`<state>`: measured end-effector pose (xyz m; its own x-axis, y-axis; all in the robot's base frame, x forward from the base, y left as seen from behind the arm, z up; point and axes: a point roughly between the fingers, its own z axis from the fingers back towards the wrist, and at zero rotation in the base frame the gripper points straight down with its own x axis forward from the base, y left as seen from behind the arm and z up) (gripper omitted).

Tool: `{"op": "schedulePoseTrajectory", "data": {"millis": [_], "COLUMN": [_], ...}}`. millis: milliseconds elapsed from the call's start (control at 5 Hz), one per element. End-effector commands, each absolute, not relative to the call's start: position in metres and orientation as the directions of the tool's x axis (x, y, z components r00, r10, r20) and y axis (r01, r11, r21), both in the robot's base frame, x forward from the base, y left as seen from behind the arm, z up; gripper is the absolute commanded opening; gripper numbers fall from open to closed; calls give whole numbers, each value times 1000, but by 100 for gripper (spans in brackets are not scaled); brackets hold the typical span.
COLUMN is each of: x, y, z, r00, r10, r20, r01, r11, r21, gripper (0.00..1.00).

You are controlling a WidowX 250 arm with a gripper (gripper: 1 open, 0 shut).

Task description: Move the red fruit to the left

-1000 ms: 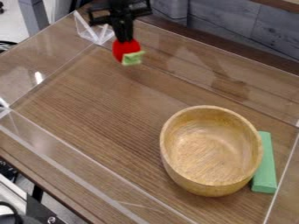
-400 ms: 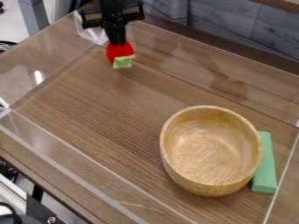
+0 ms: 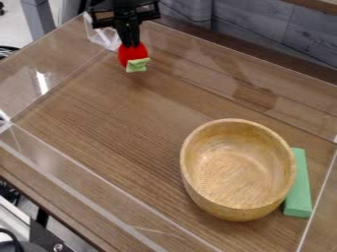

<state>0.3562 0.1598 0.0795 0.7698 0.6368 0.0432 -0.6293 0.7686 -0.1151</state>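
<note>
The red fruit (image 3: 133,56) is a small glossy red piece with a green cap on its lower right side, at the upper left of the wooden table. My gripper (image 3: 129,42) points straight down from above and is shut on the red fruit's top. The fruit sits low, close to the table surface; whether it touches the wood cannot be told. The black arm above hides the upper part of the gripper.
A round wooden bowl (image 3: 238,167) stands at the lower right, with a flat light-green bar (image 3: 299,184) lying against its right side. Clear plastic walls (image 3: 39,84) fence the wooden table (image 3: 132,138) on its sides.
The gripper has carried the red fruit a little to the left. The bowl and green bar have not moved.
</note>
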Motion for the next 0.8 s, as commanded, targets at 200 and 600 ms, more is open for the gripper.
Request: {"op": "schedulePoseTrajectory", "data": {"millis": [200,600], "x": [358,349], "y": [176,197], "z": [102,73], "r00": [769,783], "r10": [630,615], "r20": [110,96], "r01": [-620,-606], "r11": [776,788], "r21": [-112,-107], "gripper": [0,0]}}
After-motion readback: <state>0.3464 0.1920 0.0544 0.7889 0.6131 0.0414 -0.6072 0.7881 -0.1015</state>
